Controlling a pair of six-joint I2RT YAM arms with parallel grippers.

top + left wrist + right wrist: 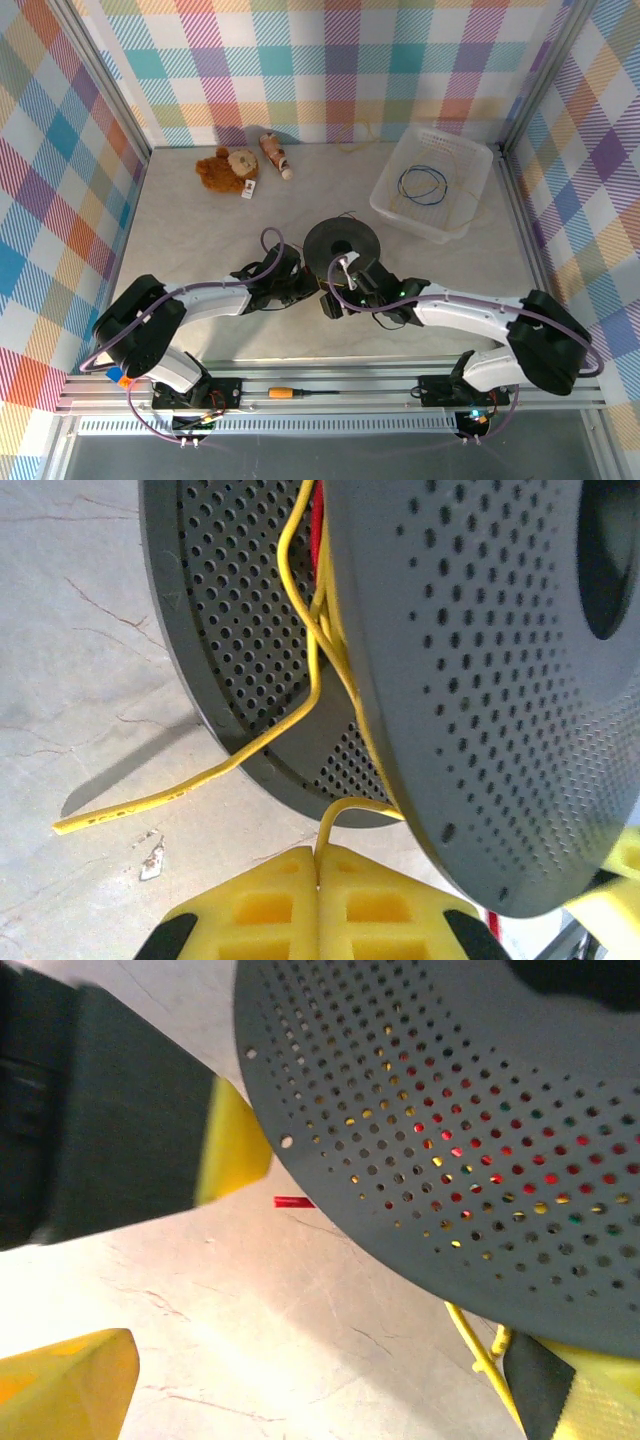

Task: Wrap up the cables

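A dark grey perforated spool stands at mid table, with yellow cables and a red one wound between its two flanges. My left gripper sits at the spool's near left side, its yellow fingers shut on one yellow cable that curves up into the spool. Another yellow cable end trails loose onto the table. My right gripper is open just under the spool's near flange, nothing between its fingers. A yellow cable hangs beside its right finger.
A clear plastic bin at the back right holds a blue cable loop and thin yellow wires. A teddy bear and a small doll lie at the back wall. A screwdriver rests on the front rail.
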